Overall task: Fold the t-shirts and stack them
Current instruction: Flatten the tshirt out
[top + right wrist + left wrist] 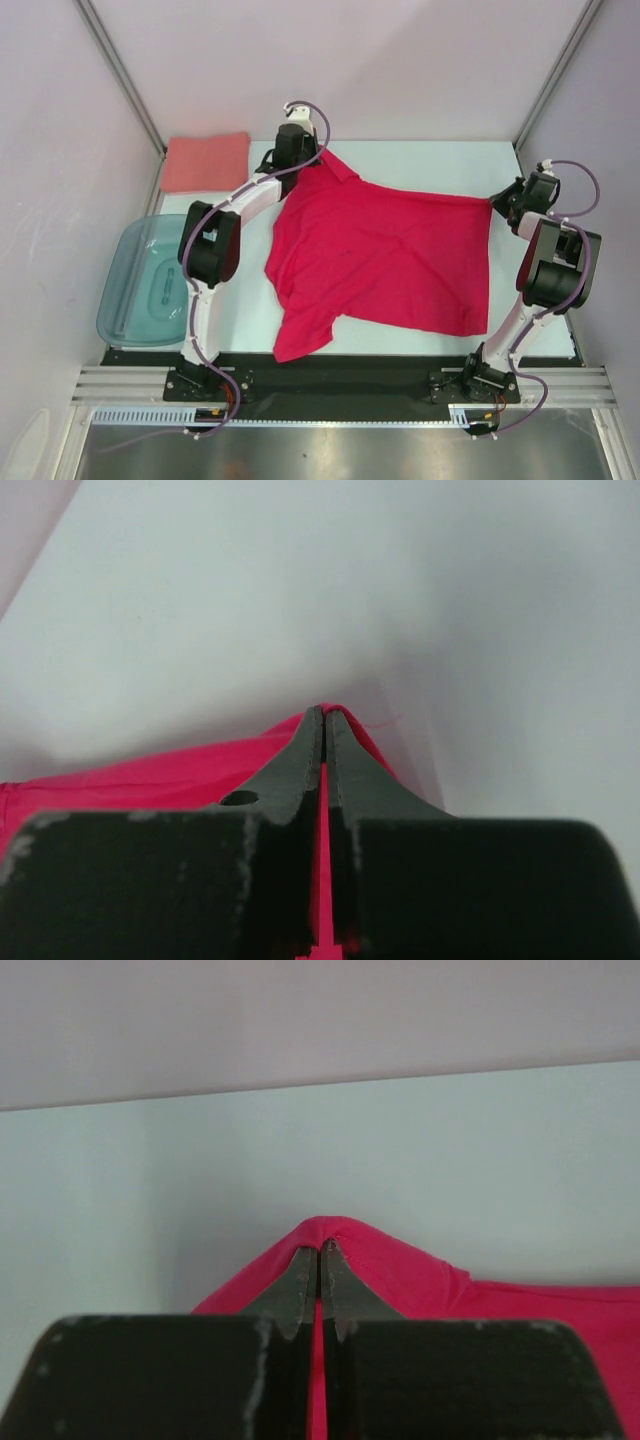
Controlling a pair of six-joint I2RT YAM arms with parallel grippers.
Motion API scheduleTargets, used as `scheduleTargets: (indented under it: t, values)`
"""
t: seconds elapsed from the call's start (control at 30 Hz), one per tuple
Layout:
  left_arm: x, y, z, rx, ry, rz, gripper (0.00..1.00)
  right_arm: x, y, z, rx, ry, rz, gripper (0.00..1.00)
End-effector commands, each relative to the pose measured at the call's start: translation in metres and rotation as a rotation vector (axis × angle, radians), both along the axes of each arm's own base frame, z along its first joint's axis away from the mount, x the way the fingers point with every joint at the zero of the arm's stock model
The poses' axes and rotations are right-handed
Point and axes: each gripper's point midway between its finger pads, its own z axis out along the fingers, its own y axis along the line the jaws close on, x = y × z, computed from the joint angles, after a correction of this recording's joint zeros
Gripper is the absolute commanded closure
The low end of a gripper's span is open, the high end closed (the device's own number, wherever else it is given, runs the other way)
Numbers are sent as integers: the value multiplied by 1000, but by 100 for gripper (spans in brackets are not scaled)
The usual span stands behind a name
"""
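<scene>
Red t-shirt (390, 255) lies spread, far corners pinched by closed left pincer (318, 154) and right pincer (497, 203).

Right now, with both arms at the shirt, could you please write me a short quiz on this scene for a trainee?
1. True or false: the left claw and the right claw are each shut on the red t-shirt.
2. Where is the folded pink t-shirt? A: far-left corner of the table. B: under the red one. C: in a claw.
3. Name the container left of the left arm.
Key: 1 true; 2 A; 3 the teal plastic tub.
</scene>
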Motion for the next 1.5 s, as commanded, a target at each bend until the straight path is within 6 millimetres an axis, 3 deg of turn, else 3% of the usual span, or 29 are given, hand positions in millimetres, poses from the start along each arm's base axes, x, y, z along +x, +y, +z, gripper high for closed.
scheduleTargets:
  t: [0.0, 0.07, 0.17, 0.3, 0.33, 0.4, 0.43, 0.47, 0.53, 0.57, 0.63, 0.67, 0.77, 0.8, 0.87, 0.9, 1.0, 1.03, 1.1, 1.13, 1.17, 1.33, 1.47]
  values:
    - [7, -14, 64, -99, -127, -21, 100, 25, 3, 37, -30, -120, 74, 100]
    - [5, -11, 60, -97, -115, -12, 100, 25, 4, 36, -20, -117, 77, 100]
    - [-2, -4, 71, -97, -124, 14, 100, 25, 7, 38, 3, -106, 83, 100]
    - [-15, 5, 115, -87, -175, 18, 100, 18, 14, 64, 12, -132, 96, 100]
    - [-23, 12, 144, -86, -222, 25, 100, 15, 15, 86, -1, -167, 97, 100]
    - [-36, 20, 179, -83, -275, 31, 100, 9, 19, 107, -7, -195, 103, 100]
    - [-41, 25, 196, -75, -306, 38, 100, 4, 23, 134, -22, -244, 114, 100]
    - [-58, 32, 233, -86, -363, 37, 100, 1, 25, 151, -28, -271, 118, 100]
    - [-74, 41, 266, -76, -421, 36, 100, -8, 29, 178, -40, -299, 126, 100]
    - [-91, 50, 299, -88, -478, 41, 100, -17, 34, 205, -61, -349, 133, 100]
    - [-112, 61, 330, -84, -532, 48, 100, -28, 37, 234, -76, -389, 135, 100]
    - [-131, 71, 357, -96, -578, 59, 100, -41, 42, 261, -99, -441, 143, 100]
    - [-163, 87, 394, -99, -653, 69, 100, -61, 47, 309, -133, -522, 136, 100]
    - [-180, 97, 413, -110, -690, 82, 100, -73, 52, 336, -155, -572, 141, 100]
    - [-203, 109, 436, -108, -739, 96, 100, -87, 57, 357, -166, -594, 152, 100]
    - [-223, 120, 453, -121, -777, 110, 100, -100, 63, 372, -175, -615, 157, 100]
    - [-256, 138, 479, -132, -839, 134, 100, -131, 75, 415, -220, -694, 171, 100]
    - [-278, 148, 494, -147, -880, 141, 99, -142, 78, 429, -237, -724, 171, 100]
    - [-302, 159, 503, -156, -899, 144, 100, -159, 84, 443, -254, -743, 173, 100]
    - [-329, 170, 517, -180, -944, 148, 100, -172, 89, 454, -271, -763, 173, 100]
    - [-341, 175, 522, -188, -961, 149, 100, -184, 94, 471, -292, -794, 177, 100]
    - [-416, 205, 556, -255, -1088, 150, 99, -218, 110, 503, -315, -835, 191, 100]
    - [-454, 216, 570, -273, -1143, 125, 99, -240, 125, 525, -304, -874, 224, 100]
